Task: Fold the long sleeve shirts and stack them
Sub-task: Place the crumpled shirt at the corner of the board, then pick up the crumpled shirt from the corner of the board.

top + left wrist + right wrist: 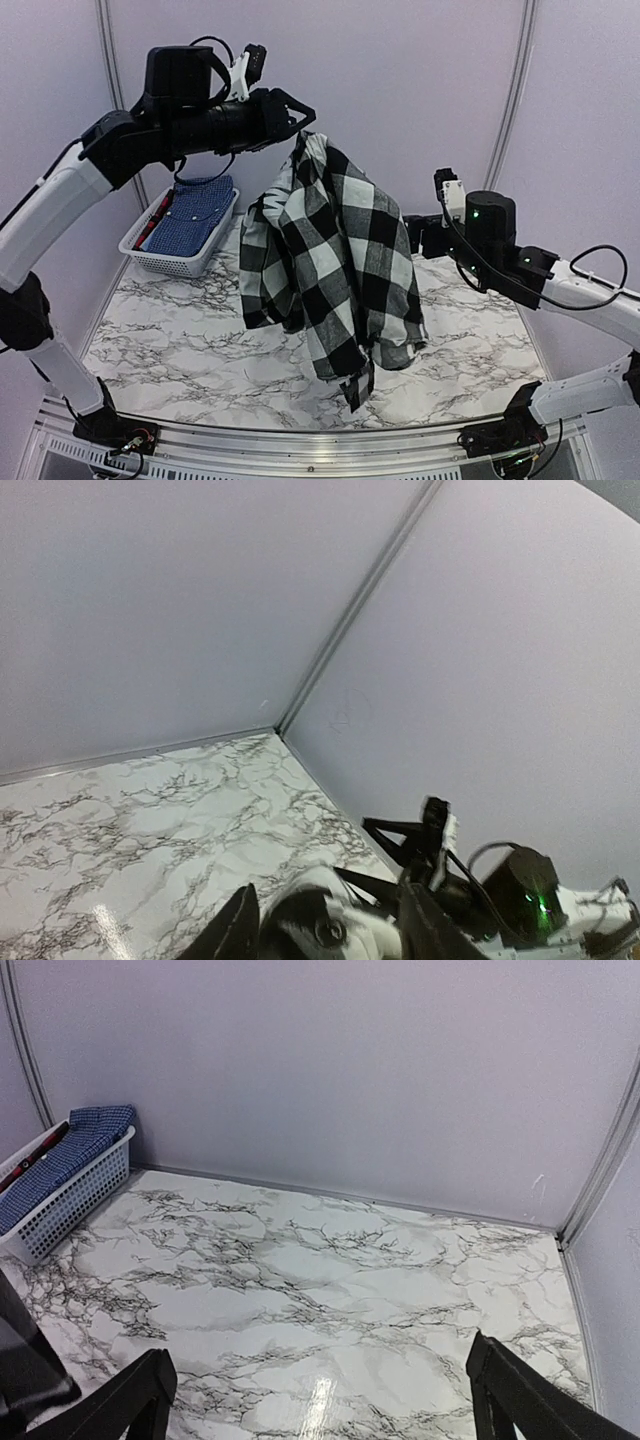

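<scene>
The black-and-white checked long sleeve shirt (330,260) hangs bunched in the air, its lower end just above the marble table (170,350). My left gripper (304,122) is raised high and opening at the shirt's top edge. In the left wrist view the fabric (320,925) sits between the fingers (235,930). My right gripper (420,235) is open and empty to the right of the hanging shirt and partly hidden by it. Its fingers (130,1400) stand wide apart over bare marble. A blue fine-print shirt (195,215) lies in the basket.
A white slotted basket (175,262) stands at the back left of the table, with a red-and-black item beside the blue shirt; it also shows in the right wrist view (60,1195). Grey walls close the back and sides. A metal rail (300,440) runs along the near edge.
</scene>
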